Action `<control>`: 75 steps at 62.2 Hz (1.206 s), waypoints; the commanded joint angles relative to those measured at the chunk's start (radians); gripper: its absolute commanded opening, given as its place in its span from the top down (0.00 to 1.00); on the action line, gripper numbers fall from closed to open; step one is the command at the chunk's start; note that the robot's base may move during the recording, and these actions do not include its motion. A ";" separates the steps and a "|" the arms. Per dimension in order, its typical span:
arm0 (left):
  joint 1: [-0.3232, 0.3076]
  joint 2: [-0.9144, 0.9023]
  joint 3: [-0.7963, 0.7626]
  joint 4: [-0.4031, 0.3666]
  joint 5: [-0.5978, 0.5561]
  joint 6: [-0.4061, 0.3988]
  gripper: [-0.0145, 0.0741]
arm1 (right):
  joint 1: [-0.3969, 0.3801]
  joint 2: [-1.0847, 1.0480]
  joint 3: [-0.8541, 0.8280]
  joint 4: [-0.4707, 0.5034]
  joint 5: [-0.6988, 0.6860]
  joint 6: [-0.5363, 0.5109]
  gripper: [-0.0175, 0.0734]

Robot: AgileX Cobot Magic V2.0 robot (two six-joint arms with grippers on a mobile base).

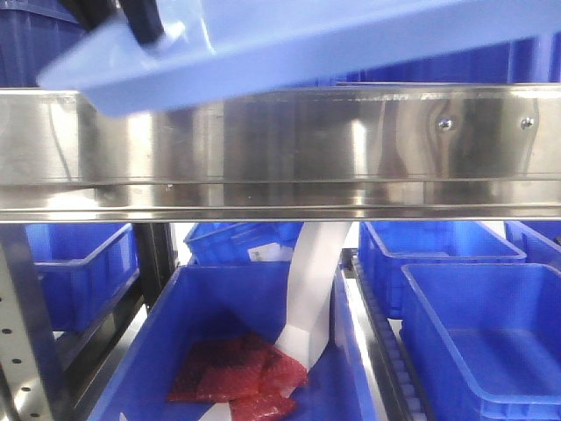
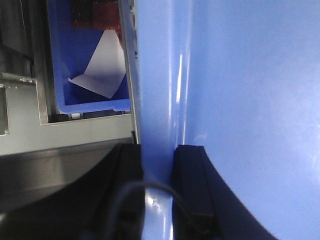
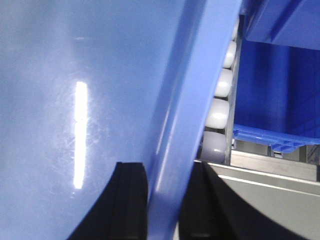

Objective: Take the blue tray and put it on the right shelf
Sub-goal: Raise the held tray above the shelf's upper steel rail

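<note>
The blue tray (image 1: 289, 53) is held in the air, tilted, just above the right shelf's shiny steel front rail (image 1: 280, 149). My left gripper (image 2: 159, 165) is shut on the tray's left rim (image 2: 157, 100), one black finger on each side of it; a finger (image 1: 145, 22) shows at the tray's upper left in the front view. My right gripper (image 3: 165, 195) is shut on the tray's right rim (image 3: 185, 110), which fills most of the right wrist view. The tray's far end is out of view.
Below the rail stand several deep dark-blue bins (image 1: 473, 333); one holds red bags (image 1: 237, 377) and a white paper strip (image 1: 311, 289). A perforated grey upright (image 1: 22, 333) is at the left. White rollers (image 3: 217, 115) run beside a bin (image 3: 280, 90).
</note>
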 commanded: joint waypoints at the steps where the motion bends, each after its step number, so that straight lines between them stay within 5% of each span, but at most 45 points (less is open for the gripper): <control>1: 0.001 -0.011 -0.027 0.078 0.121 0.026 0.89 | -0.005 -0.030 -0.029 -0.039 -0.062 -0.038 0.74; 30: 0.003 0.020 -0.061 0.053 0.126 0.033 0.89 | -0.005 -0.030 -0.029 -0.039 -0.066 -0.038 0.74; 50: 0.016 0.022 -0.227 0.061 0.119 0.068 0.89 | -0.005 -0.027 -0.049 -0.039 -0.072 -0.038 0.74; 75: 0.174 0.023 -0.367 0.078 0.121 0.115 0.89 | -0.005 0.237 -0.381 0.153 -0.084 -0.050 0.74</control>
